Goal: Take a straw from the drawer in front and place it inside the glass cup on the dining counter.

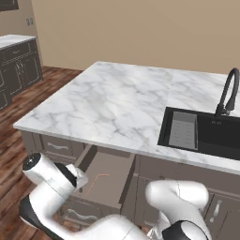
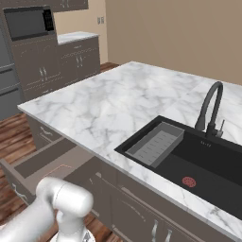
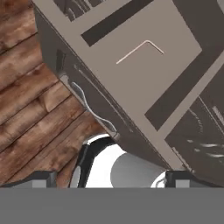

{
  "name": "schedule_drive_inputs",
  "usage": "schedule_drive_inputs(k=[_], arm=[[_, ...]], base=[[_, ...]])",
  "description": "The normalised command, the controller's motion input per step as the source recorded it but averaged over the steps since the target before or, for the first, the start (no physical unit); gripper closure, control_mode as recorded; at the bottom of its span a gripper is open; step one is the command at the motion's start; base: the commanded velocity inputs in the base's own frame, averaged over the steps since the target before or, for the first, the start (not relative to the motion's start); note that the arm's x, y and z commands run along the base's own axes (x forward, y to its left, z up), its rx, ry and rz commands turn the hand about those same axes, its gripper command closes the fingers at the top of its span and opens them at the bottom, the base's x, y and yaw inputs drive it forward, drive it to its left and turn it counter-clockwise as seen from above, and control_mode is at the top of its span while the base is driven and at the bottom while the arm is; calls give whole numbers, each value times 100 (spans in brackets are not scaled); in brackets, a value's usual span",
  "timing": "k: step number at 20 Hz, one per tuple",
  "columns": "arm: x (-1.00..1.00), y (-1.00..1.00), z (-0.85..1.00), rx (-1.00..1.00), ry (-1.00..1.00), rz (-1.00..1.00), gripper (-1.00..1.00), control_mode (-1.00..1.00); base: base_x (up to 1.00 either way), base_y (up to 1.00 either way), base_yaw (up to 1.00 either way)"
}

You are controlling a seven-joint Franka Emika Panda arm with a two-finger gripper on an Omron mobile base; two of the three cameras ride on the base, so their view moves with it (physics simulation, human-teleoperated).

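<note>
Two dark fingertips of the gripper, spread with nothing between, hover in front of the open drawer, where the bent straw lies flat: light, thin, likely crushable, best pinched mid-length.

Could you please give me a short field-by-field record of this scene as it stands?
drawer: pulled open below the counter edge
straw: bent, lying on the drawer floor, untouched
counter: white marble, with a black sink and black tap
glass cup: not seen
gripper: in front of the open drawer, holding nothing; fingertips spread wide
floor: wooden boards
</note>
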Motion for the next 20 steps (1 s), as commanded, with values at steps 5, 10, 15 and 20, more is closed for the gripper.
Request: schedule_drive_inputs(k=[5,10,15,20], arm=[[58,-26,69,25,0,-8,-100,-100],[73,-27,23,16,0,-13,-100,-100],[62,-29,-4,8,0,-19,-100,-100],[48,-30,-17,9,0,-22,-100,-100]], base=[[0,0,0],[0,0,0],[0,0,0],[0,0,0]])
